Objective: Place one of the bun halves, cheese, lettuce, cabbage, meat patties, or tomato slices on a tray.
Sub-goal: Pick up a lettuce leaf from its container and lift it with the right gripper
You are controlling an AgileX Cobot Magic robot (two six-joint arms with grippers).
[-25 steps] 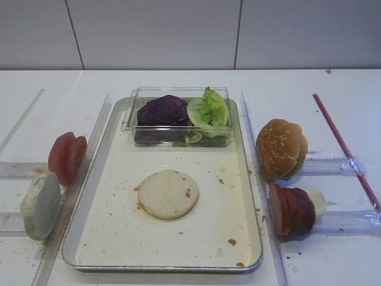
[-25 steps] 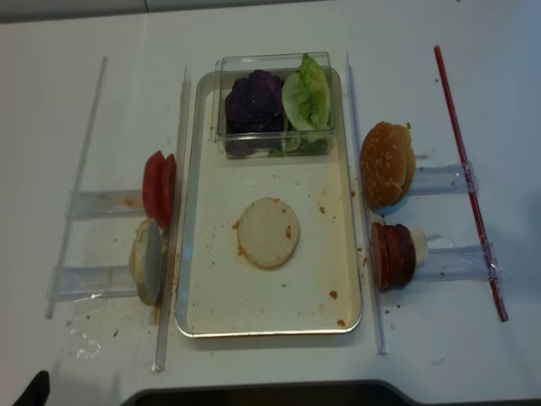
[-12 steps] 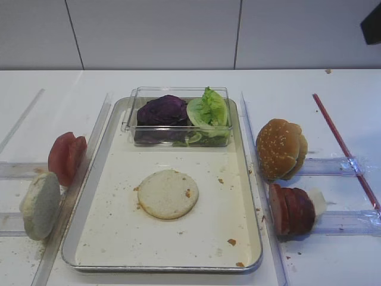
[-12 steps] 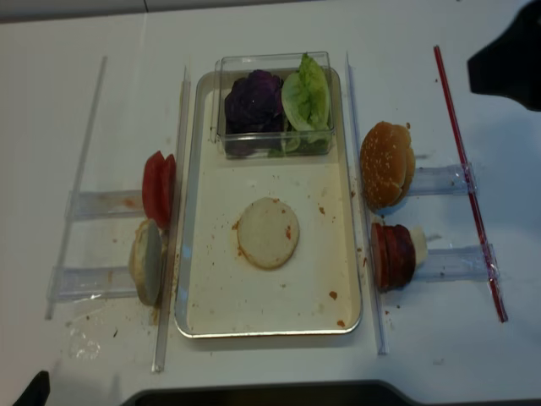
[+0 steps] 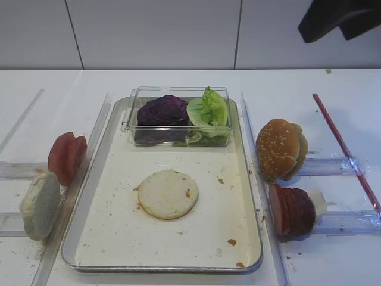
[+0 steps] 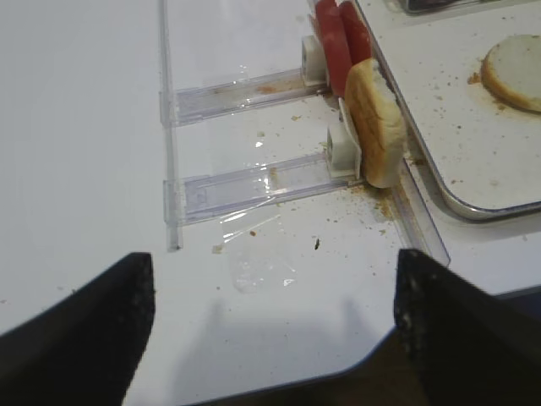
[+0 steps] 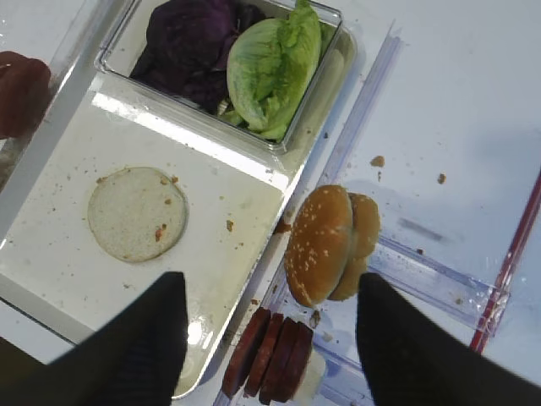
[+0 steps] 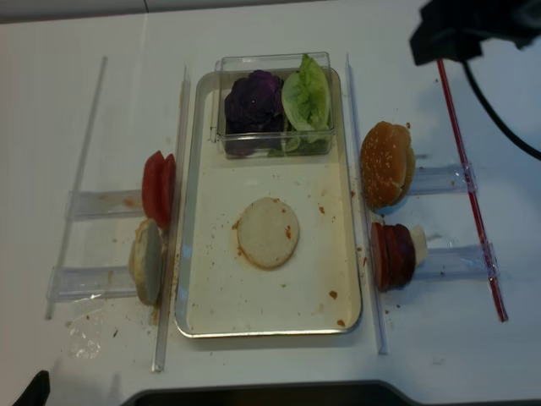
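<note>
A flat pale bun half [image 5: 168, 194] lies in the middle of the metal tray [image 5: 95, 179]. At the tray's back, a clear box holds purple cabbage [image 5: 164, 111] and lettuce [image 5: 208, 110]. Right of the tray stand seeded bun halves [image 5: 280, 149] and meat patties [image 5: 292, 210], with a pale slice, maybe cheese [image 5: 318, 201], behind them. Tomato slices [image 5: 66, 157] and another bun half [image 5: 40, 205] stand on the left. My right gripper [image 7: 270, 283] hangs open and empty high above the patties [image 7: 270, 355] and seeded bun [image 7: 325, 245]. My left gripper [image 6: 272, 256] is open over bare table near the front left.
Clear plastic racks [image 5: 333, 223] and long rails [image 5: 253, 149] flank the tray on both sides. A red stick [image 5: 342, 143] lies at the far right. Crumbs dot the tray and the table by the left bun half [image 6: 372, 127]. My right arm [image 8: 465, 30] shows at the top right.
My right arm has come into the overhead views from the top right and moved leftward over the table. The food and the left arm have not moved.
</note>
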